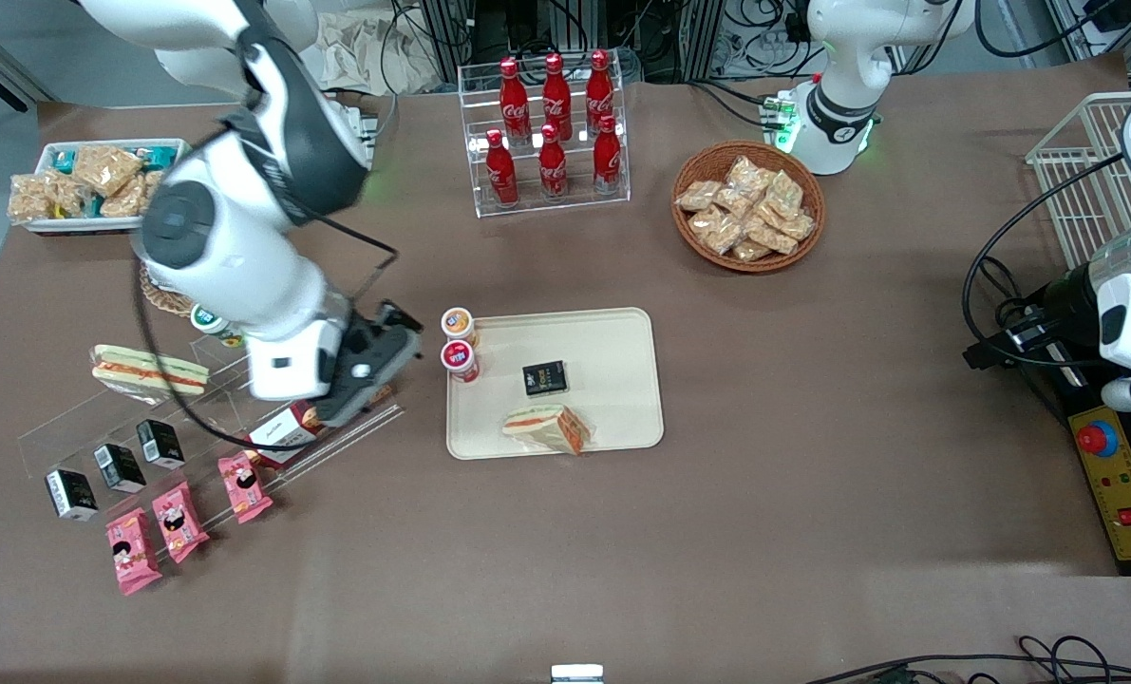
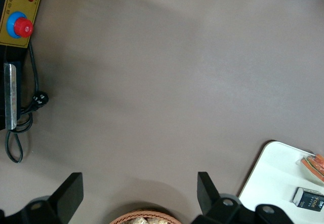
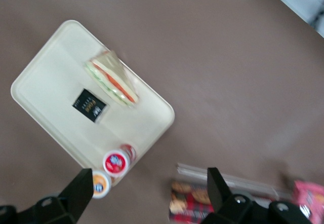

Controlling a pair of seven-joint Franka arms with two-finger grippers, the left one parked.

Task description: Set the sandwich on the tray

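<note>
**Wrapped sandwich rests on the tray, gripper empty beside it**

The sandwich (image 1: 548, 427), a triangular wedge in clear crinkled wrap with white bread and orange-red filling, lies on the tray (image 1: 622, 332) near the tray's edge closest to the front camera. The gripper (image 1: 361, 389) hangs well apart from it, off the tray toward the working arm's end of the table, above a clear acrylic shelf (image 1: 337, 442). Its fingers (image 3: 217, 183) are spread wide and hold nothing. The tray is smooth cream plastic, rectangular with rounded corners and a low rim. A small black packet (image 1: 544, 377) lies on the tray just beside the sandwich, and two round-lidded cups (image 1: 459, 344) stand at the tray's corner nearest the gripper.
</note>
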